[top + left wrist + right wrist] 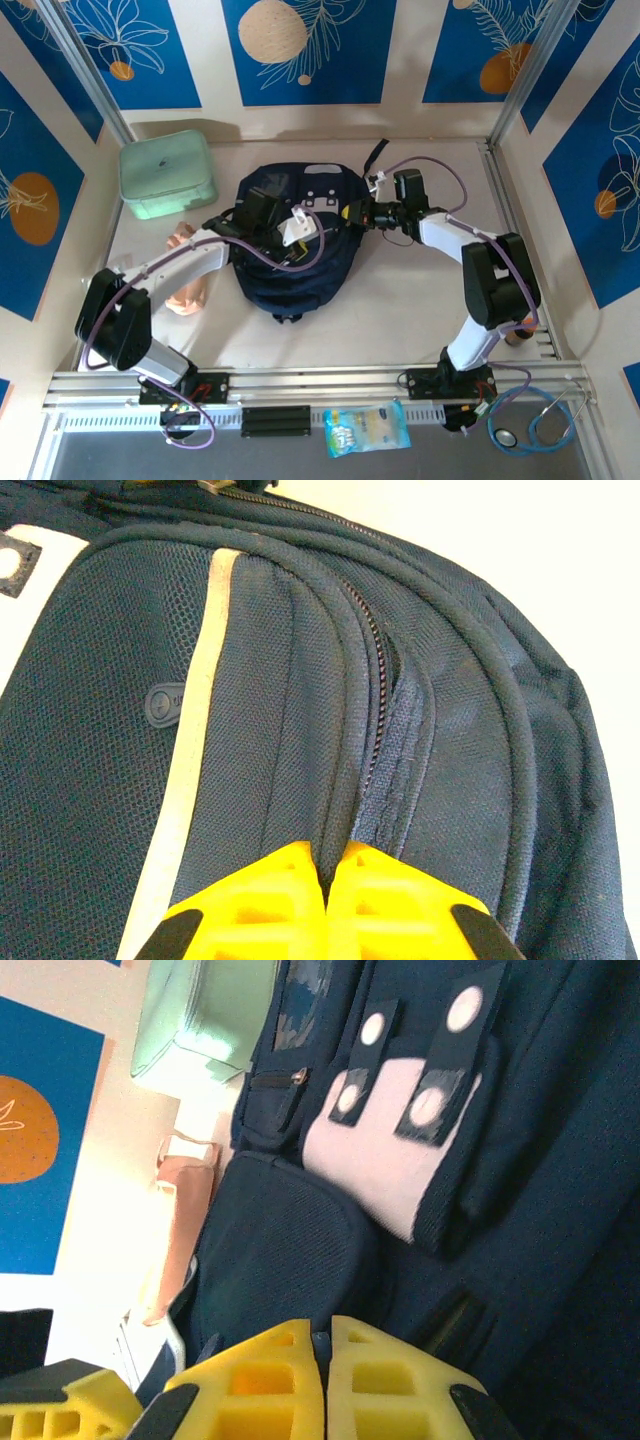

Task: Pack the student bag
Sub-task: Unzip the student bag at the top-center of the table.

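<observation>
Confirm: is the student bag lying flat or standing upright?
Lying flat. The student bag is spread out on the table, its white-patched front pocket facing up toward the overhead camera.

The bag lies in the middle of the counter, front pocket up. The box sits behind it to the left, in the far left corner, apart from the bag. A soft peach-coloured item is just left of the bag, partly under the left arm. The left fingers rest on top of the bag, touching the fabric beside a zip. The right fingers are against the bag's right side. A packet lies before the arm bases at the near edge, between them, and a stethoscope lies to its right, in the near right corner
</observation>
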You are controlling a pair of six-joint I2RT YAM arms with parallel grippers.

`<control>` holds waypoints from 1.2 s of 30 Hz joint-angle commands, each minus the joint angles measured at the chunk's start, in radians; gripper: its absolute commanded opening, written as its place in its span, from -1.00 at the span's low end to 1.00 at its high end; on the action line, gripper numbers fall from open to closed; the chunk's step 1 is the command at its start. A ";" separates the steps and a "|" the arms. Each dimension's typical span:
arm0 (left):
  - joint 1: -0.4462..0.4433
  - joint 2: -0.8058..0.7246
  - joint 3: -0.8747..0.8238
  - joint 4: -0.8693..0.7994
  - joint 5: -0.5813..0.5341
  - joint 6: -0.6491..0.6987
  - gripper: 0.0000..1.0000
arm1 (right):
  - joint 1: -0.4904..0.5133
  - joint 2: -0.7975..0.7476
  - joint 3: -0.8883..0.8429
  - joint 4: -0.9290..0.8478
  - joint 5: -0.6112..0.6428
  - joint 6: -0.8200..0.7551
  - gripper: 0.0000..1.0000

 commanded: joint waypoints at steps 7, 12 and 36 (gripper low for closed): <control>0.017 0.084 0.121 0.118 0.039 -0.212 -1.00 | 0.056 -0.199 -0.123 0.074 -0.012 0.036 -0.95; 0.018 0.128 0.166 0.138 0.093 -0.295 -1.00 | 0.105 -0.306 -0.194 0.096 0.061 0.025 -0.96; 0.027 0.359 0.369 0.291 0.303 -0.589 -1.00 | 0.365 -0.405 -0.330 0.094 0.380 -0.112 -0.91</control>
